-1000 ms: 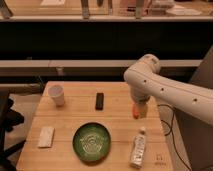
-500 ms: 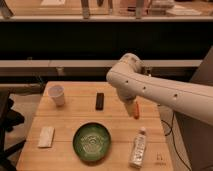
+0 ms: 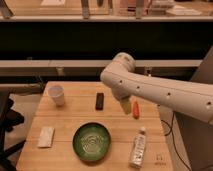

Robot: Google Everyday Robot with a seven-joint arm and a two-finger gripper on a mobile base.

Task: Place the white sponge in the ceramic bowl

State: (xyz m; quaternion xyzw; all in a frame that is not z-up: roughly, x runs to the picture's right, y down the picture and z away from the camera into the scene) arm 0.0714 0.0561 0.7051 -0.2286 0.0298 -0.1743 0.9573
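The white sponge point(image 3: 46, 136) lies flat near the wooden table's front left corner. The ceramic bowl point(image 3: 76, 143), dark green with a paler patterned centre, sits just to its right at the front middle. My gripper point(image 3: 125, 104) hangs below the white arm's bend over the middle of the table, behind and to the right of the bowl. It is open, holds nothing, and is far from the sponge.
A white paper cup point(image 3: 56, 94) stands at the back left. A small black bar point(image 3: 99, 101) lies at the back middle, an orange item point(image 3: 135, 108) right of the gripper, and a white bottle point(image 3: 138, 147) at the front right. A dark chair point(image 3: 6, 120) borders the table's left side.
The arm has swung leftward over the table, carrying the gripper from the right edge toward the middle. The sponge, bowl and other items have not moved.
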